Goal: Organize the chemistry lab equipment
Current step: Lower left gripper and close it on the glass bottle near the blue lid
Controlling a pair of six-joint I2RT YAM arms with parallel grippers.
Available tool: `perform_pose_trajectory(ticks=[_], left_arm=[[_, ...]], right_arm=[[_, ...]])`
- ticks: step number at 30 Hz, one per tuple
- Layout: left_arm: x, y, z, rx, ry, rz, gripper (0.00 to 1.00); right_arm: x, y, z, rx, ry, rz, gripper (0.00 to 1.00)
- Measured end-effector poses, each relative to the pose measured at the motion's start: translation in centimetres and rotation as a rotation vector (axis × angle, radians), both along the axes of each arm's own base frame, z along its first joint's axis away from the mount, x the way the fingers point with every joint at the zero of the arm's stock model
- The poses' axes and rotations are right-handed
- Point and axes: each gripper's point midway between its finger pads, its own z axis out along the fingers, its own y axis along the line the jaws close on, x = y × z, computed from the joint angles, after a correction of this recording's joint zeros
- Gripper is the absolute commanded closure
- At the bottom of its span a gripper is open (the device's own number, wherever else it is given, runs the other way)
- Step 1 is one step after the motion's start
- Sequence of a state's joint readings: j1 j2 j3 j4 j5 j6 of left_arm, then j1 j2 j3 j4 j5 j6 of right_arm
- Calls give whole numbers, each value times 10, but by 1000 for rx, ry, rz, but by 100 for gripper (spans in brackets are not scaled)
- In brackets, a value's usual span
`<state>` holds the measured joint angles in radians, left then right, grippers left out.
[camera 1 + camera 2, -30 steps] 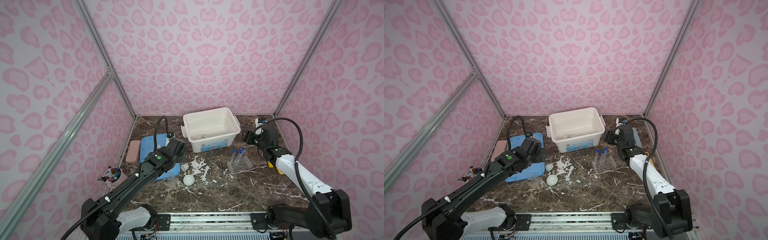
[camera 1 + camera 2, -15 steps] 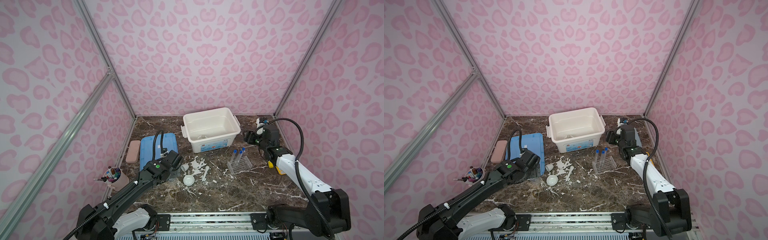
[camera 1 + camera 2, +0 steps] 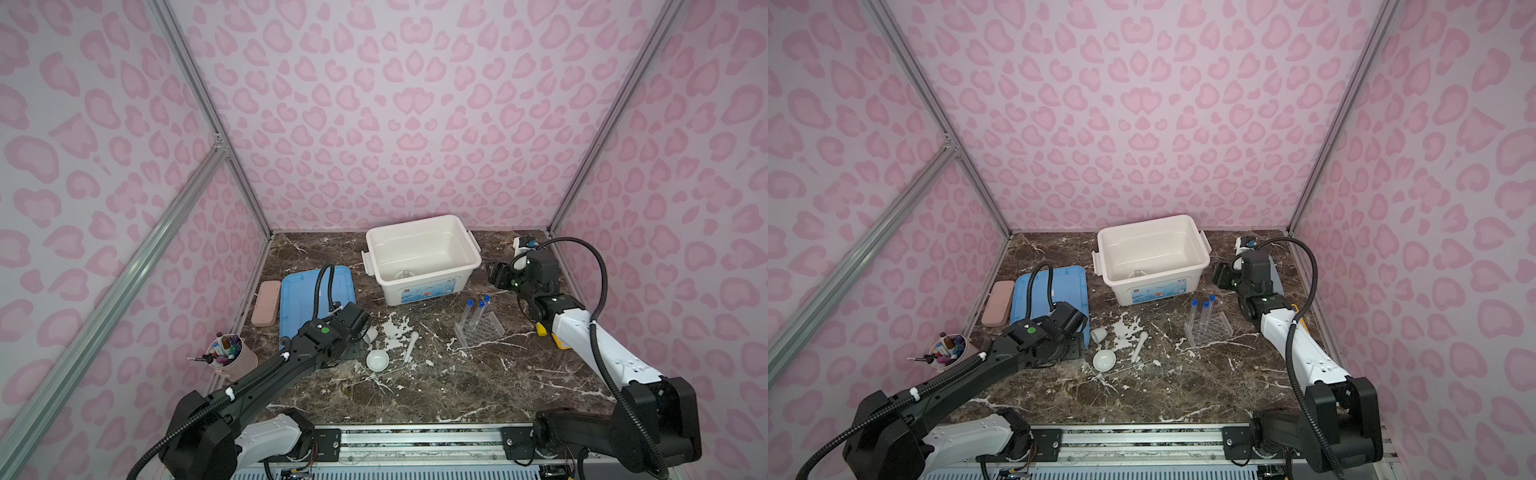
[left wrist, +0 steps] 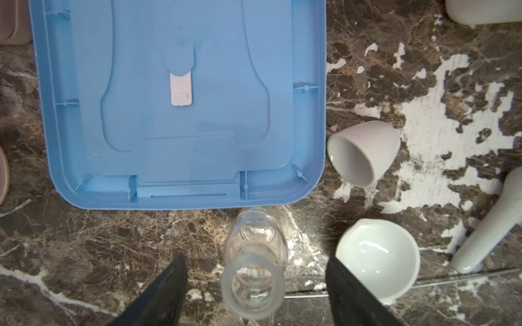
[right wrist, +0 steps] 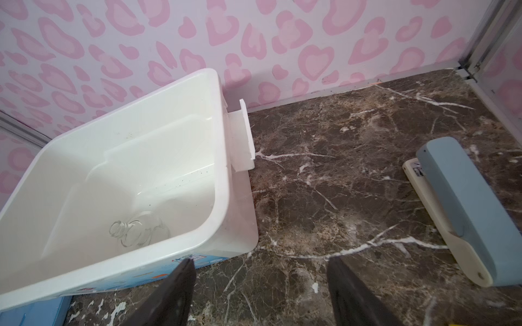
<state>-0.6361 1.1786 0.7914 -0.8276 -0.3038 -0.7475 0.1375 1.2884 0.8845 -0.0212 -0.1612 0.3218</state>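
Note:
My left gripper [image 4: 255, 293] stands open around a clear glass vessel [image 4: 254, 268] that stands upright on the marble, with a gap at each finger. To its right lie a white cup [image 4: 364, 152] on its side, a white dish [image 4: 378, 256] and a pestle [image 4: 485, 225]; both top views show the cup [image 3: 371, 333] and dish [image 3: 1104, 359]. Three blue-capped test tubes [image 3: 478, 309] stand in a clear rack [image 3: 482, 332]. A clear flask [image 5: 138, 230] lies in the white bin [image 5: 223, 158]. My right gripper [image 5: 260, 293] is open over bare marble beside the bin.
A blue lid [image 3: 307, 286] lies left of the bin [image 3: 424, 291], with a pink case [image 3: 266, 302] beside it. The pink cup of pens [image 3: 230, 353] stands at the left edge. A grey-blue device [image 5: 463, 209] lies by the right wall. A thin rod [image 4: 466, 275] lies near the dish.
My left arm has drawn back from over the blue lid and come down near the dish, its jaws now narrower around the glass vessel. The right arm has hardly moved.

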Motion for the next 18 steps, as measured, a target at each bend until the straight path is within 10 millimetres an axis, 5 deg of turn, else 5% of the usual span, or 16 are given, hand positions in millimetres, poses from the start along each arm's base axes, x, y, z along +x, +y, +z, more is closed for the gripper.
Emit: perform_pose_trajectory(ticks=[18], left_arm=[[-7,6,-11,-5,12,15,47]], right_arm=[[-1,-2,-1,3,2,-3,25]])
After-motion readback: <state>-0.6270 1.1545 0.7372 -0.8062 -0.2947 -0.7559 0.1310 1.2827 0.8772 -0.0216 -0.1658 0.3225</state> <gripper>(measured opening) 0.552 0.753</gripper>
